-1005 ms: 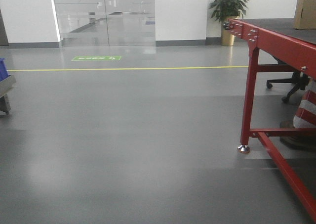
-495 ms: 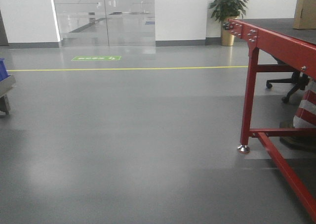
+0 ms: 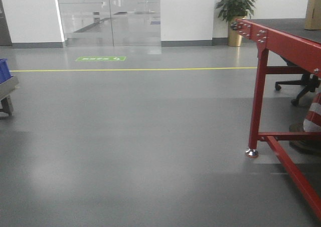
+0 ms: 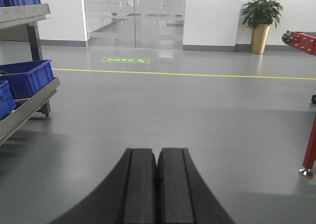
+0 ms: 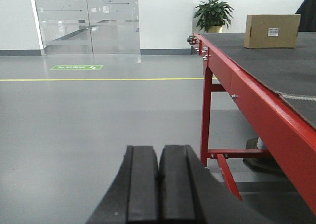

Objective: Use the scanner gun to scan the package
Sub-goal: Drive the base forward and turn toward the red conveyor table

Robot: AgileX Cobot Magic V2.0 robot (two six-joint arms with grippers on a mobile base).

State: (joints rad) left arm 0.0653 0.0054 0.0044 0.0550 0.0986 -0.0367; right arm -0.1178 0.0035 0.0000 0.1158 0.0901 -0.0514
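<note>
The package [image 5: 272, 31], a plain brown cardboard box with a small white label, stands at the far end of the dark table top in the right wrist view. Its edge [image 3: 313, 12] shows at the top right of the front view. The scanner gun is out of view. My left gripper [image 4: 157, 152] is shut with nothing in it, held over bare grey floor. My right gripper [image 5: 159, 150] is also shut and empty, low beside the table's red frame and far short of the package.
A red-framed table [image 3: 281, 41] with a dark top runs along the right. Under it are an office chair [image 3: 301, 84] and a striped cone [image 3: 313, 119]. A metal shelf with blue bins [image 4: 24, 78] stands at the left. A potted plant [image 3: 234, 6] and glass doors are at the back.
The whole front view has shifted: the table leg, plant and doors now sit slightly further right in the frame. The package is cut more by the right edge.
</note>
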